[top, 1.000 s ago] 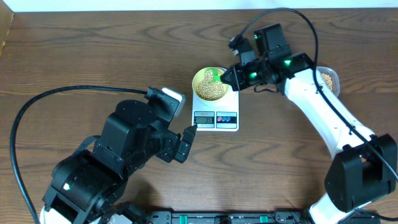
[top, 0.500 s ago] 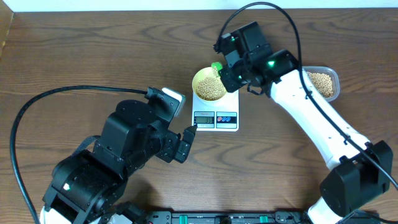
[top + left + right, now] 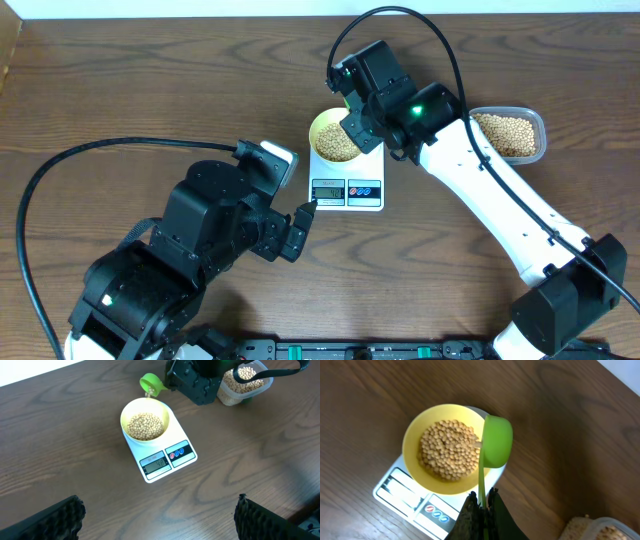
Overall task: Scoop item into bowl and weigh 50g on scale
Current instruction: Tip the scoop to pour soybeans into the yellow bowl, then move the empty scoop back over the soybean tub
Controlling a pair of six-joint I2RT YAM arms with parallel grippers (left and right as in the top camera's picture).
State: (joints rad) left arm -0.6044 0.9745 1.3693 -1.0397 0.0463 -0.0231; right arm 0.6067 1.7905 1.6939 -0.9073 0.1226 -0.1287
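Observation:
The pale yellow bowl (image 3: 333,138) holds a heap of tan beans (image 3: 449,450) and stands on the white scale (image 3: 347,188). My right gripper (image 3: 481,498) is shut on the thin handle of a green scoop (image 3: 496,440), tipped on its side at the bowl's far rim; a bean falls from its lip. The scoop also shows in the left wrist view (image 3: 151,384). In the overhead view the right gripper (image 3: 352,118) partly covers the bowl. My left gripper (image 3: 160,512) is open and empty, high above the table.
A clear plastic tub (image 3: 510,135) of more beans stands at the back right, also seen in the left wrist view (image 3: 242,380). A black cable (image 3: 100,160) loops over the table at the left.
My right gripper has turned and risen a little, tipping the green scoop at the bowl's far rim. The tub is uncovered now. The left arm has not moved.

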